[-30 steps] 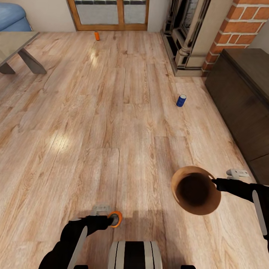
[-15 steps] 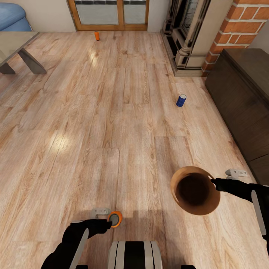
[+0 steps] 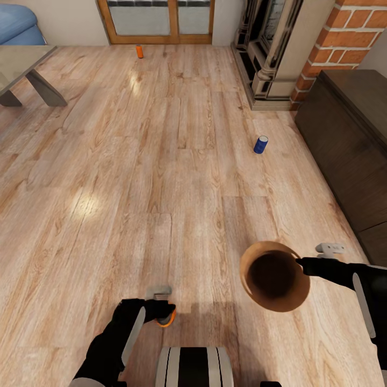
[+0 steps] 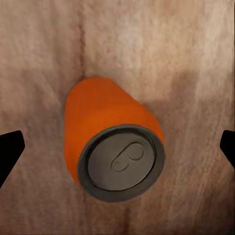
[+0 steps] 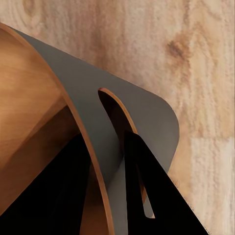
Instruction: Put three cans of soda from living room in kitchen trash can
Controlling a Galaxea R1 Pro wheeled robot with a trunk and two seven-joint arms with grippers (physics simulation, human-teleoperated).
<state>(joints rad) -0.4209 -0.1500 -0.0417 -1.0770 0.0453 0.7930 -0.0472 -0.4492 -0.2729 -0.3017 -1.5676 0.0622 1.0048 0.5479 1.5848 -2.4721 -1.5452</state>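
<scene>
We stand in the living room with nothing yet delivered, as far as we can judge: all three cans are outside the trash can (image 3: 275, 277), whose dark inside looks empty from the head view. Our right gripper (image 3: 299, 264) is pinched on the bin's rim, one finger (image 5: 156, 196) outside the wall and the other inside, and holds the bin above the floor (image 3: 161, 161) at our right front, tilted so its mouth faces up towards the head camera. Our left gripper (image 3: 161, 307) hangs over the nearest orange can (image 3: 167, 320), close in front of our base; in the left wrist view that can (image 4: 115, 142) stands on the planks, seen from above with its grey top towards us, and the two fingertips sit wide apart at either side, clear of it, so the hand is spread and not yet gripping. From the head view the gripper covers most of the can, so we cannot say how near the fingers are to its sides. The blue can (image 3: 260, 144) stands further off, near the dark cabinet (image 3: 349, 140) and the fireplace (image 3: 269, 54). The second orange can (image 3: 140, 51) stands far across the room, just before the glass door (image 3: 156, 21). So what remains is nearly everything: close on this first can, drop it in the bin, fetch the other two, then carry the bin to the kitchen.
</scene>
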